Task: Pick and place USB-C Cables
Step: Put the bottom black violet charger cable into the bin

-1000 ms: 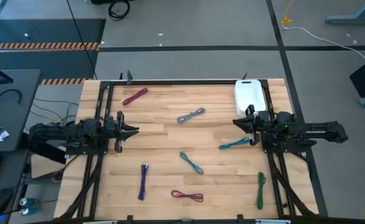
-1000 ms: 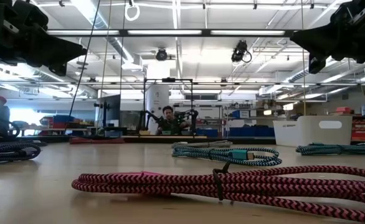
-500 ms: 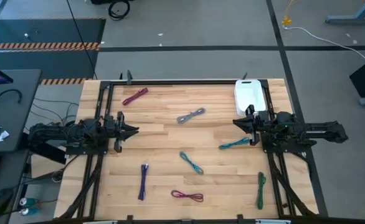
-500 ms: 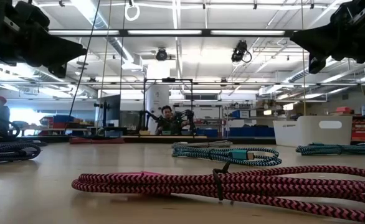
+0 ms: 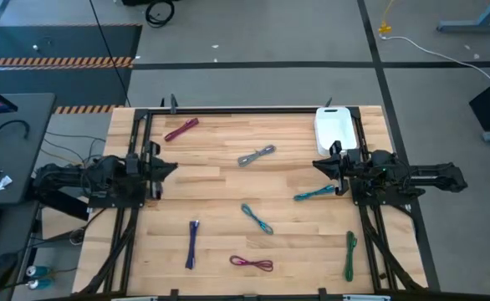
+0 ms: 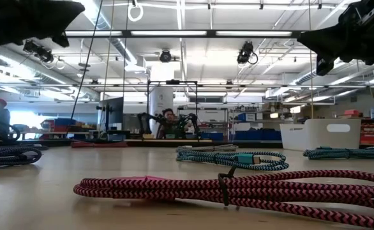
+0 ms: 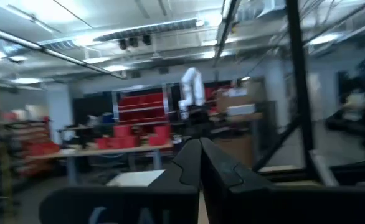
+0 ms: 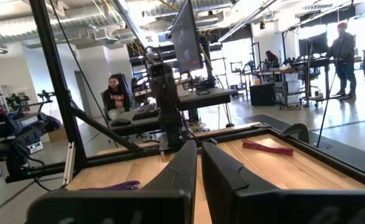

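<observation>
Seven short cables lie flat on the wooden table: maroon [image 5: 181, 130], grey [image 5: 256, 155], teal [image 5: 313, 195], light blue [image 5: 257, 218], purple [image 5: 192, 243], magenta-red [image 5: 252, 263] and green [image 5: 349, 256]. My left gripper [image 5: 171, 167] hangs above the table's left side, shut and empty; its wrist view [image 7: 200, 155] looks out into the room. My right gripper [image 5: 316, 164] hangs above the right side, shut and empty, a little beyond the teal cable. The right wrist view [image 8: 199, 155] shows the maroon cable [image 8: 266, 147] and the purple cable [image 8: 108, 185].
A white bin [image 5: 337, 130] stands at the table's far right corner, just behind my right gripper. A black frame [image 5: 245, 109] runs along the table's edges. A person [image 8: 115, 93] sits beyond the left side. Bare wood lies between the cables.
My left gripper has drawn back toward the table's left edge and gone up; in the low view it now sits at the picture's top. The cables lie where they were.
</observation>
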